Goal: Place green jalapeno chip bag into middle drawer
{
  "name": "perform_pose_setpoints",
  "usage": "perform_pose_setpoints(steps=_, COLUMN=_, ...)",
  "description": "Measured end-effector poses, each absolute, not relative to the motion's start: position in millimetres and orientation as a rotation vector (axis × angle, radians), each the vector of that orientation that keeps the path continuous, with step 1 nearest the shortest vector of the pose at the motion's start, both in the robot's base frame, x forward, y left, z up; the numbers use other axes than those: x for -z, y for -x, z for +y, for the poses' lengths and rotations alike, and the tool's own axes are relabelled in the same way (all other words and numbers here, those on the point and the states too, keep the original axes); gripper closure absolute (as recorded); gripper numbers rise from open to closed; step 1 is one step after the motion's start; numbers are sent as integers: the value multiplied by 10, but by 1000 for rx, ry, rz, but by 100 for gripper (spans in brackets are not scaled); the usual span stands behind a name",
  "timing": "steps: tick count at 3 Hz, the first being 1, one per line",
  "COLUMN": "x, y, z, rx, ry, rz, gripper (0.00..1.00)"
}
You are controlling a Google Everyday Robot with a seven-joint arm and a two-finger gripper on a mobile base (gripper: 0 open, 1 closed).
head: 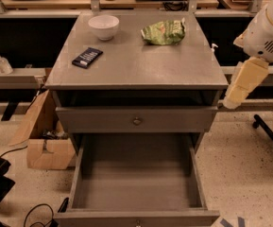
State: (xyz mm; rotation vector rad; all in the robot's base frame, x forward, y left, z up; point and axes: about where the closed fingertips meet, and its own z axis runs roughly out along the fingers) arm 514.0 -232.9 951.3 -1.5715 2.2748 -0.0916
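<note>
Near: middle drawer [136, 188] pulled out, floor bare, i.e. ready to take the bag. Above: upper drawer [137, 120] shut, so it doesn't block a drop from above. Cabinet top [140, 70]: dark bar [87, 57] front-left, white bowl [103, 26] rear-left, green jalapeno chip bag [163, 32] rear-right, not yet picked. Gripper [233, 98] hangs off the cabinet's right edge, well apart from bag; it's open and empty.

One bowl [103, 26], one green jalapeno chip bag [163, 32], one dark bar [87, 57], two drawers (upper drawer [136, 119], middle drawer [136, 186]), one gripper [237, 91] at the frame's right edge.
</note>
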Motion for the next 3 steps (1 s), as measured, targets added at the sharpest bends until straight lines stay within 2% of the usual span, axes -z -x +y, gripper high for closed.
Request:
perform_pose_setpoints(steps=2, x=-9404, y=-6632, z=-2350, rx=78, ry=1494, rz=2073, gripper=0)
perform_pose_setpoints(steps=3, x=-9391, y=-7018, z=-2348, rx=104, ry=1386, rz=1994, gripper=0)
